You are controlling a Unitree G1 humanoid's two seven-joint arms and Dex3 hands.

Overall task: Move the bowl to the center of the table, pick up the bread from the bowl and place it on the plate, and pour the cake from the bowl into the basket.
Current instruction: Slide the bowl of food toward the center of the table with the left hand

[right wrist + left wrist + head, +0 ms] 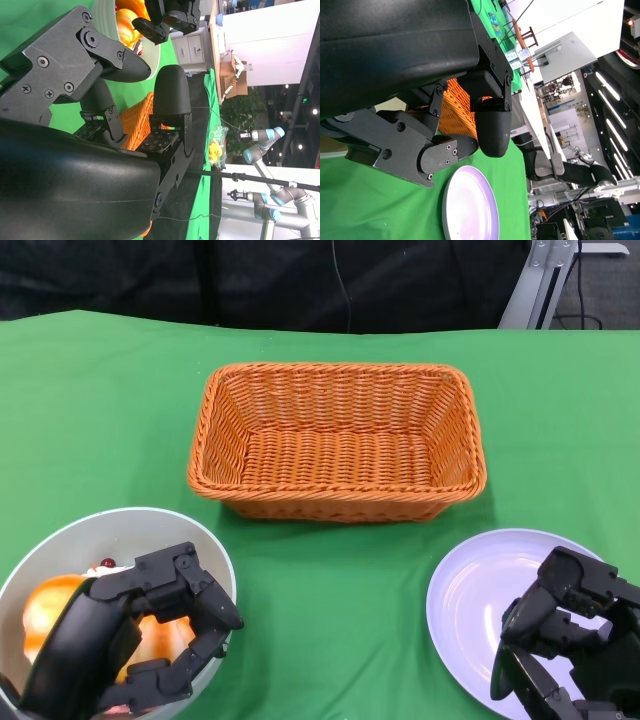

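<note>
Green cloth covers the table (330, 640), with a dark curtain behind its far edge. An orange wicker basket (336, 440) sits toward the far middle of the table with nothing in it, ready to receive the cake. At the near left corner stands the white bowl (130, 530), not yet at the table's center, so the first step looks to be just beginning. Inside it lie a round golden bread (52, 602) and, beside it, what seems to be the cake (106, 566), white with a red dot on top, though most of it is hidden. The left hand (150, 635) hangs over the bowl's near right rim with its fingers curled in the air above the rim, probably so it can drag or lift the bowl toward the middle; the fingers do not grip the rim. At the near right corner lies a pale lilac plate (480, 590), bare, waiting for the bread. The right hand (570, 640) hovers over the plate's near right part with its fingers curled inward and nothing in them, likely parked out of the way until needed.
</note>
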